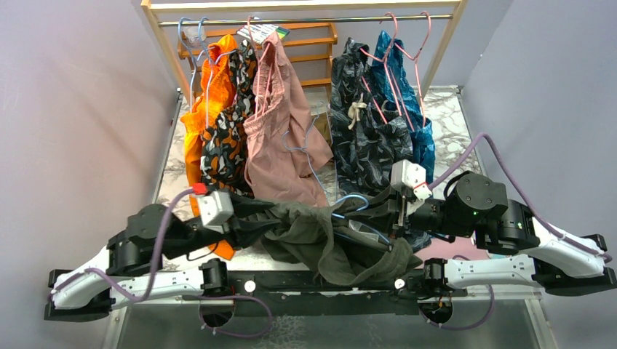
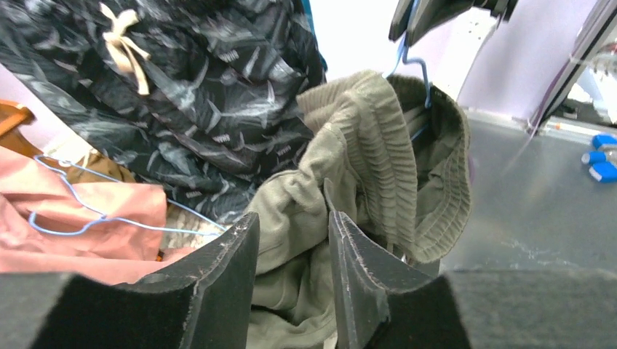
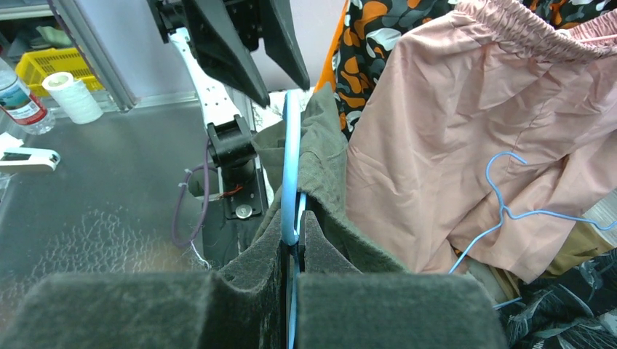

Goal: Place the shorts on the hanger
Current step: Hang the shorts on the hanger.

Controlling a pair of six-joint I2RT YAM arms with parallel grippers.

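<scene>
- Your right gripper (image 3: 295, 222), shut on the thin light-blue wire hanger (image 3: 290, 163), steadies it inside the dark olive-green cloth shorts (image 1: 314, 236), at 6 o'clock on the table (image 1: 455, 123).
- Your left gripper (image 2: 291, 222), half-open, straddles a fold, seemingly for pulling.

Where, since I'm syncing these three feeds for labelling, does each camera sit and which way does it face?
Top external: above and behind both arms, which show whole, looking down and forward across the table to the clothes rail.
Left wrist: on the left arm, looking past the left gripper, at the bottom edge, onto the shorts.
Right wrist: on the right arm, looking past the right gripper, at the bottom edge, shut on the hanger.
Shared: each wrist view shows the other gripper at its top.
</scene>
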